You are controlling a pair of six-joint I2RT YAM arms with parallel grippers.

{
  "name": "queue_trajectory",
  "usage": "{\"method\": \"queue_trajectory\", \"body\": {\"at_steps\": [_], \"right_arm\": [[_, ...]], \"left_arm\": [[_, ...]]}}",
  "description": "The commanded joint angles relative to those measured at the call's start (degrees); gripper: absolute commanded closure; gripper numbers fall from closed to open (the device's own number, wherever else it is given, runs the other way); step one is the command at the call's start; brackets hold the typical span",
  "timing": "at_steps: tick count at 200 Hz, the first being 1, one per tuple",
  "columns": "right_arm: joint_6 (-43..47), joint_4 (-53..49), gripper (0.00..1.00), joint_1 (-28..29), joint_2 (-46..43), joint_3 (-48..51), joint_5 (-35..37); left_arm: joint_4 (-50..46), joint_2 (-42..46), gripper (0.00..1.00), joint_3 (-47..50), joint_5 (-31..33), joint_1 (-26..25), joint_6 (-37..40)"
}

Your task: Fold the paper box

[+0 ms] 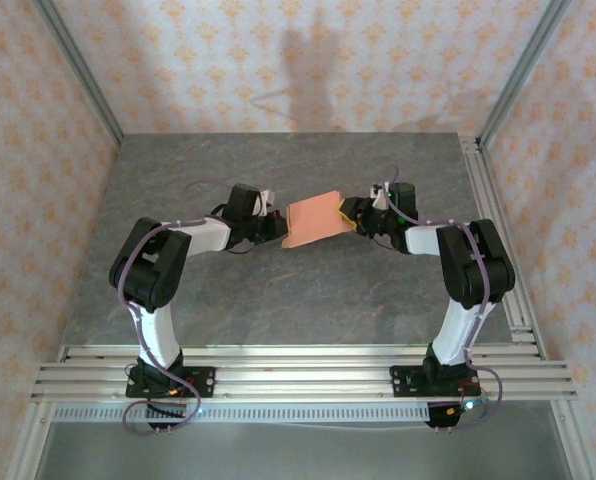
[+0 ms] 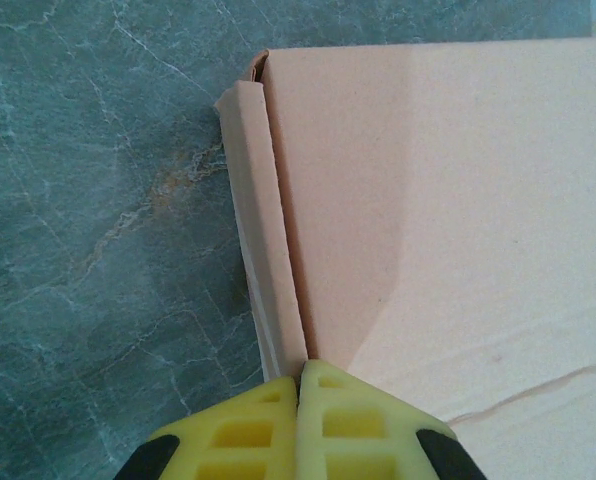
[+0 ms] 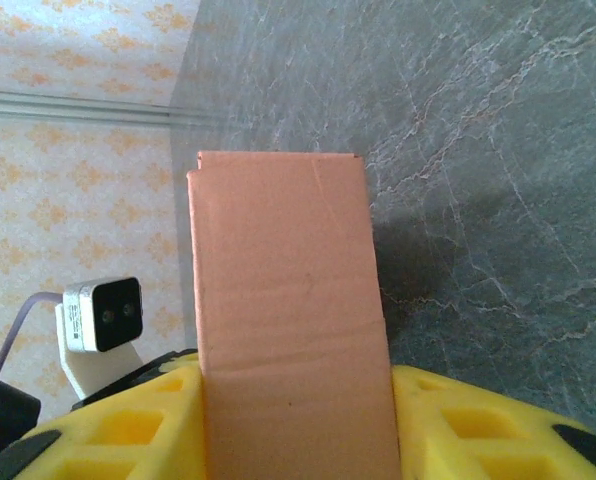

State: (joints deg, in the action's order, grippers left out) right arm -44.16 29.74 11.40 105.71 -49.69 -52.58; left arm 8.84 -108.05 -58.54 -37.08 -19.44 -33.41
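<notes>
Salmon-orange card sits between my two tools: the paper box [image 1: 313, 218] hangs over the middle of the grey marbled table [image 1: 278, 310], tilted, with my left gripper [image 2: 300, 378] at its left end and my right gripper [image 3: 298, 400] at its right end. On the left my yellow fingers [image 2: 243, 435] are pressed together, and a thin edge of the card runs straight into the seam between them, so that tool is closed on the box; a narrow folded flap stands up along the edge just beyond the tips. On the right the jaws stand partway apart, with the box filling the gap and a foam pad against each of its long sides. From my right wrist the upright panel of card blocks most of what lies behind it; beside it I can make out a small white camera [image 3: 103, 315] with a lilac cable [image 3: 18, 335]. Patterned wallpaper [image 1: 278, 60] closes in the table on three sides, metal posts [image 1: 78, 70] stand at the corners, and aluminium rails [image 1: 298, 365] carry both arm bases at the near edge.
</notes>
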Motion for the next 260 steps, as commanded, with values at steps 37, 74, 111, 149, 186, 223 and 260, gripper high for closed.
{"method": "queue_trajectory", "body": {"at_steps": [37, 74, 111, 149, 186, 223, 260], "right_arm": [[0.2, 1.4, 0.61, -0.2, -1.1, 0.4, -0.6], [2.2, -2.8, 0.6, -0.3, -2.8, -0.4, 1.2], [1.5, -4.6, 0.6, -1.0, -5.3, -0.5, 1.6], [1.9, -7.8, 0.6, -2.6, -8.6, -0.6, 1.1], [0.4, -10.7, 0.6, -3.9, -12.9, -0.8, -0.4], [-2.7, -12.7, 0.6, -5.0, -17.3, -0.3, -3.0], [-4.6, -15.9, 0.6, -6.7, -22.2, 0.1, -4.3]], "left_arm": [[0.9, 2.6, 0.63, 2.2, 1.8, 0.0, 1.3], [6.7, 7.8, 0.35, 6.0, 4.8, -0.1, 4.9], [4.3, 15.8, 0.22, 8.3, 11.3, -2.8, 15.5], [3.4, 24.8, 0.16, 11.8, 18.9, -8.0, 35.2], [7.2, 29.8, 0.16, 15.5, 27.0, -15.7, 56.4], [14.2, 28.8, 0.04, 16.9, 35.4, -20.5, 70.4], [17.6, 25.8, 0.03, 14.8, 39.0, -23.7, 77.1]]}}
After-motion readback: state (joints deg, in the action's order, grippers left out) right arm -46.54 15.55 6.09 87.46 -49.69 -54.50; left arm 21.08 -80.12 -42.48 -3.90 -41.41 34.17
